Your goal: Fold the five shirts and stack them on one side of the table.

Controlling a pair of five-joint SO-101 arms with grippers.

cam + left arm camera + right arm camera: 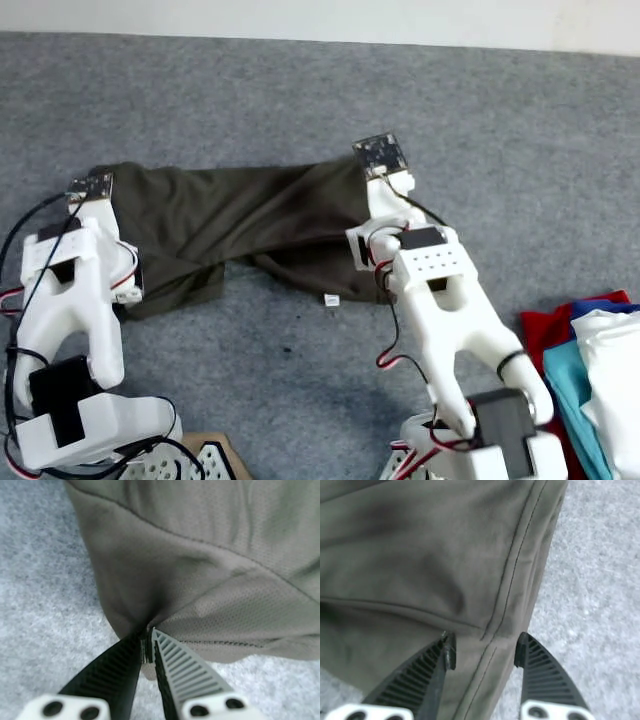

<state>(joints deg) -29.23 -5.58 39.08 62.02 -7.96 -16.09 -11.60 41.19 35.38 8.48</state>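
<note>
A dark olive shirt (240, 215) lies stretched across the middle of the grey table, bunched and partly folded over itself. At its left end my left gripper (98, 200) is shut on a pinch of the fabric; the left wrist view has the cloth (200, 570) gathered into the closed tips of that gripper (148, 642). At the shirt's right end stands my right gripper (385, 190). In the right wrist view this gripper (485, 649) is open, its fingers straddling the stitched edge of the shirt (420, 555), with fabric lying between them.
Several other shirts are piled at the front right: red (545, 330), blue (600, 305), teal (570, 385) and white (615, 370). A small white tag (331, 299) lies just in front of the olive shirt. Bare grey table (300, 90) stretches behind.
</note>
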